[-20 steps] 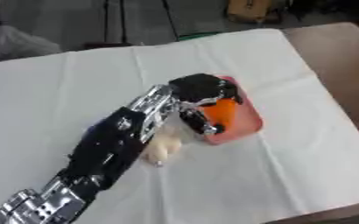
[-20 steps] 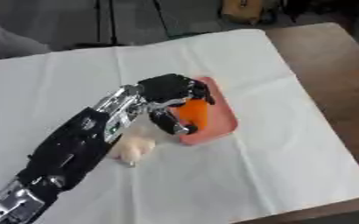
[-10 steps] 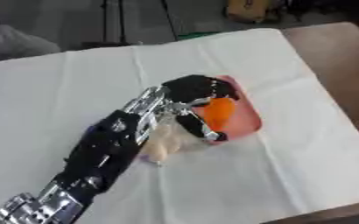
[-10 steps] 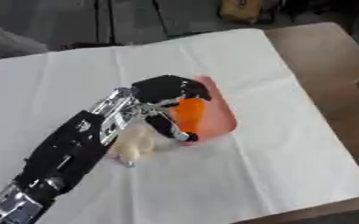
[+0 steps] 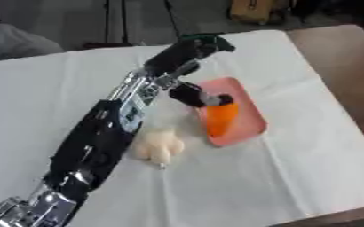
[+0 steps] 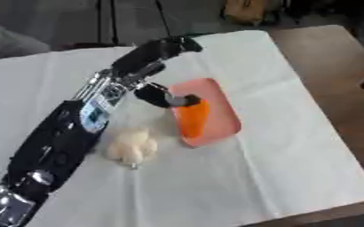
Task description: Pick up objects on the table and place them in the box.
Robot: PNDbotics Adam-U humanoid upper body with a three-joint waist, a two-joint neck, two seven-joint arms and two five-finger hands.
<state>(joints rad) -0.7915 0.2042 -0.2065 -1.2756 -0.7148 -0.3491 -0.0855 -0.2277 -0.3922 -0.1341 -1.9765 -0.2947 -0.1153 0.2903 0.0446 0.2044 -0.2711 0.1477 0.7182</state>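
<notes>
On the white cloth, your left hand (image 5: 187, 56) hangs above the pink box (image 5: 249, 114), fingers relaxed and holding nothing, thumb near the orange cup standing inside it. Just left sits a cream lump (image 5: 157, 146).

One cup (image 5: 219, 119), one box (image 5: 247, 111), one cream lump (image 5: 157, 147)

Left arm (image 5: 100, 142) showing mostly black, bulky shell segments, glossy along the forearm. Silver metal joint (image 5: 37, 208) gleaming at the lower end by the frame corner. Silver-grey plates and a small bluish patch (image 5: 129, 116) showing mid-arm near the wrist. Left hand (image 5: 187, 53) showing black throughout, with dark fingers; thumb (image 5: 194, 95) black, a lighter grey band near its tip.
</notes>
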